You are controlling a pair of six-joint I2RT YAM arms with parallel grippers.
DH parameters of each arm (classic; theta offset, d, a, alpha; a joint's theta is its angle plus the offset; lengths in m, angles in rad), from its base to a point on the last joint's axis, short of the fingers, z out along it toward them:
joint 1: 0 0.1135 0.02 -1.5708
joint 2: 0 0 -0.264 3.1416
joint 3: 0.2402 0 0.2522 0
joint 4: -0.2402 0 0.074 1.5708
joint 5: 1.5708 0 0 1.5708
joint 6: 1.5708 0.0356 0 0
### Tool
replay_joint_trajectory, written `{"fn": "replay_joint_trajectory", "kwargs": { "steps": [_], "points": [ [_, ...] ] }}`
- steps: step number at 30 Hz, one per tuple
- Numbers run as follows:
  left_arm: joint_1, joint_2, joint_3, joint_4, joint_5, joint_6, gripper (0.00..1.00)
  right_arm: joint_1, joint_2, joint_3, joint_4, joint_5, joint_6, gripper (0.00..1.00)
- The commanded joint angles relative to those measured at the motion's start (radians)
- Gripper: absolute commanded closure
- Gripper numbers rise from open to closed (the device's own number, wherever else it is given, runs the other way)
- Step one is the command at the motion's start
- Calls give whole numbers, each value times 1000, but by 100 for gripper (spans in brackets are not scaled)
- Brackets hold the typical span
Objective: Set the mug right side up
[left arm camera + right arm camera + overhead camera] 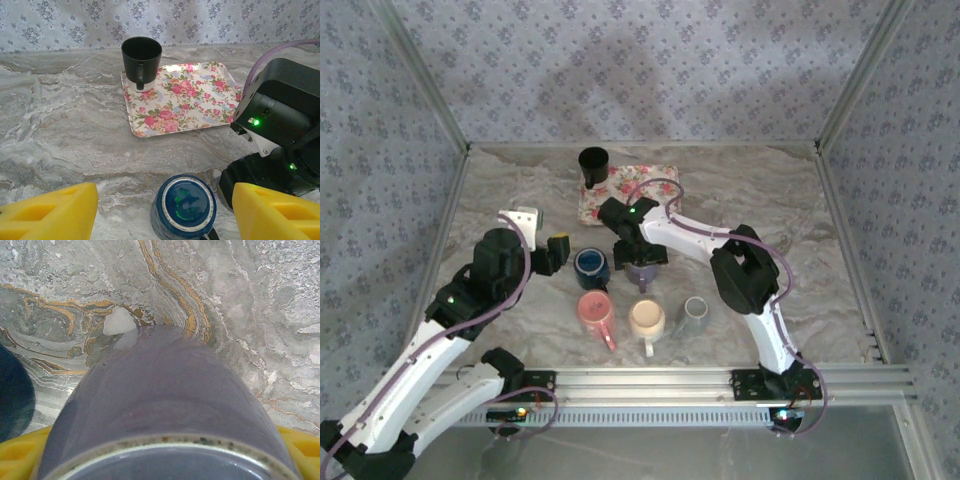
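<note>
Fabric-covered walls (620,70) close the grey marbled table (820,230) on your left, back and right, and an aluminium rail (650,378) runs along the near edge. The widest bare stretch lies on the right side, with a smaller one at the back left. The middle is crowded: the right gripper (642,258) hangs over the purple ceramic mug (160,390), which stands upside down on the table just right of the dark blue glazed mug (184,205). Its yellow fingers (17,455) sit close on either side of the purple mug's wall; you cannot tell whether they press it. The left gripper (558,250) is spread wide and holds nothing, near the blue mug's left side. By the rail a pink mug (594,310), a cream mug (646,318) and a grey mug (694,318) form a row, the pink and cream ones upside down with their bases showing. At the back, a black mug (141,57) stands upright on a corner of the flowered rectangular tray (190,100), its inside too dark to read.
</note>
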Motion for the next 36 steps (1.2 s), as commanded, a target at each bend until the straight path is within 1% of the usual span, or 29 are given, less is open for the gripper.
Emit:
{"fn": "replay_joint_trajectory", "kwargs": {
  "steps": [1, 4, 6, 9, 11, 13, 14, 16, 18, 19, 21, 23, 26, 29, 32, 34, 36],
  "points": [
    [-7, 2, -17, 40, 2, 18, 29, -12, -66, -14, -12, 42, 12, 42],
    [-8, 21, -16, 58, 33, 17, 29, -37, -151, -25, 4, 42, 0, 43],
    [-7, 44, -2, 60, 45, -8, 29, -57, -219, -37, 16, 46, -1, 43],
    [-8, 93, 52, 51, 167, -39, 29, -99, -353, -106, 106, 15, 10, 44],
    [-7, 125, 83, 76, 262, -88, 28, -137, -459, -177, 194, -23, 22, 45],
    [-7, 155, 109, 101, 300, -182, 27, -177, -553, -235, 278, -67, 30, 45],
    [-5, 177, 123, 114, 329, -217, 27, -188, -606, -268, 327, -70, 27, 44],
    [-4, 213, 132, 159, 389, -260, 27, -212, -687, -305, 369, -66, 20, 45],
    [2, 244, 101, 272, 498, -307, 27, -234, -763, -349, 430, -88, 20, 46],
    [8, 271, 84, 356, 586, -339, 27, -250, -805, -379, 468, -113, 27, 47],
    [10, 344, 78, 470, 684, -422, 27, -287, -875, -441, 548, -180, 59, 49],
    [0, 405, 53, 659, 804, -511, 27, -331, -935, -494, 594, -247, 82, 49],
    [-4, 478, 56, 784, 879, -594, 24, -369, -1002, -552, 640, -304, 103, 50],
    [5, 527, 31, 927, 942, -673, 24, -395, -1054, -614, 677, -363, 117, 50],
    [16, 589, -1, 1125, 1022, -782, 24, -427, -1104, -677, 785, -442, 167, 50],
    [17, 631, -4, 1201, 1067, -832, 24, -448, -1121, -709, 868, -500, 206, 50],
    [19, 655, -8, 1248, 1090, -855, 24, -460, -1123, -720, 943, -552, 241, 50]
  ]
}}
